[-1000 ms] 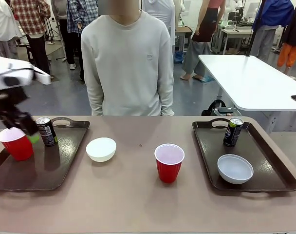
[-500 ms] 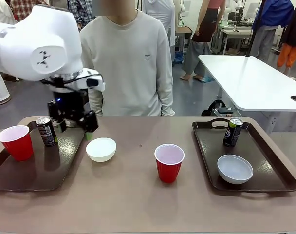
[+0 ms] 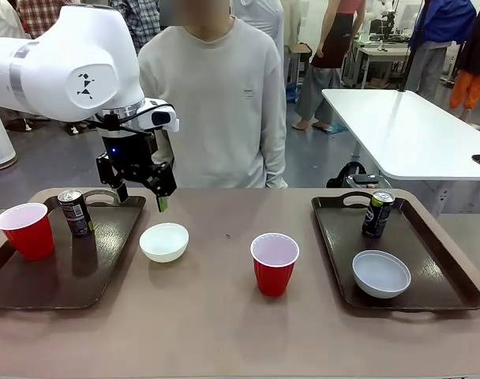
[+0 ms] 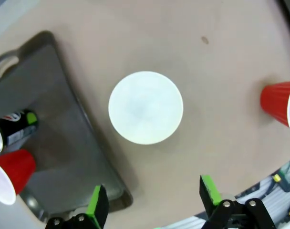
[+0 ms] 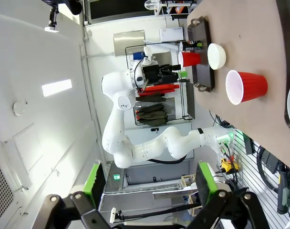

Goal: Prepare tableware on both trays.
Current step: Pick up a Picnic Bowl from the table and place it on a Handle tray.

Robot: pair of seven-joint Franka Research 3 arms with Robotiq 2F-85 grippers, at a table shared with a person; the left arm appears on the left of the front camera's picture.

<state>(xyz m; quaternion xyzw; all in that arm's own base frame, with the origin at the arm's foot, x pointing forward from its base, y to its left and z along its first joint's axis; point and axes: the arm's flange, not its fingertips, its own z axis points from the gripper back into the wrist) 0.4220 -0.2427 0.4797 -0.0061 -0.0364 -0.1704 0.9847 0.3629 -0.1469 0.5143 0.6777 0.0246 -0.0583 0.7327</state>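
Hovering over the table [image 3: 224,332], the left gripper [image 3: 142,197] hangs with its green-padded jaws spread wide and nothing between them, near the far right corner of the left tray [image 3: 58,280] and just beyond a white bowl [image 3: 164,242]. That bowl sits on the bare tabletop, just beside the tray's right rim; the left wrist view looks straight down into it. On the left tray stand a red cup [image 3: 25,230] at the left edge and a black can [image 3: 76,212] near the far handle. A second red cup [image 3: 275,263] stands upright on the table between the two trays. The right tray [image 3: 437,268] carries a second can [image 3: 378,213] at its far end and a second bowl [image 3: 381,273] nearer the robot. The right gripper [image 5: 150,179], seen from its own wrist, is likewise parted and empty, aimed toward a white wall. A person [image 3: 212,103] in a pale sweatshirt stands at the far side.
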